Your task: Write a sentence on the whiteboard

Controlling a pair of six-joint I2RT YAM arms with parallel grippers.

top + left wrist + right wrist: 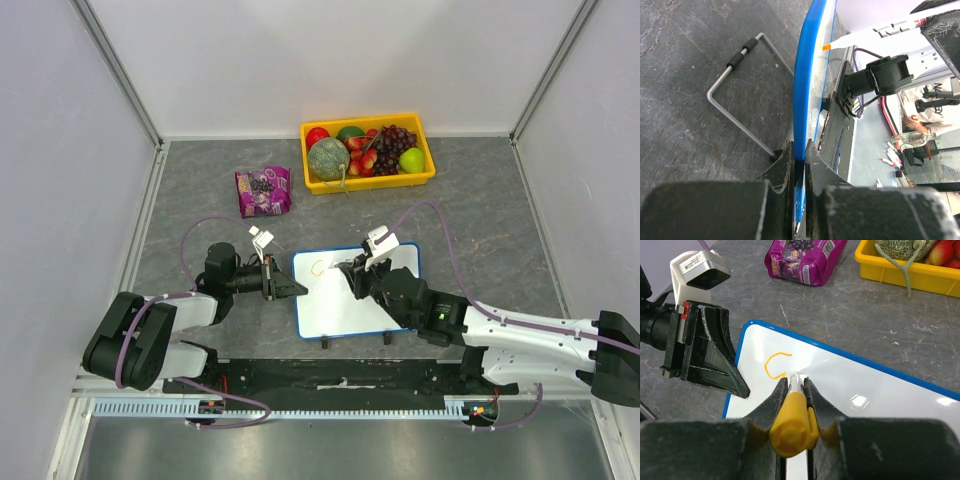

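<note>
The whiteboard is propped at a slant at the table's middle, white with a blue rim. My left gripper is shut on its left edge; in the left wrist view the blue rim stands clamped between the jaws. My right gripper is shut on an orange-capped marker, its tip on or just above the board. The sentence is a single orange C-shaped stroke near the board's top left corner, also in the top view. The marker's tip shows in the left wrist view.
A yellow tray of fruit stands at the back. A purple snack bag lies left of it, behind the board. A wire stand sticks out beneath the board's edge. Enclosure walls close off the left, right and back.
</note>
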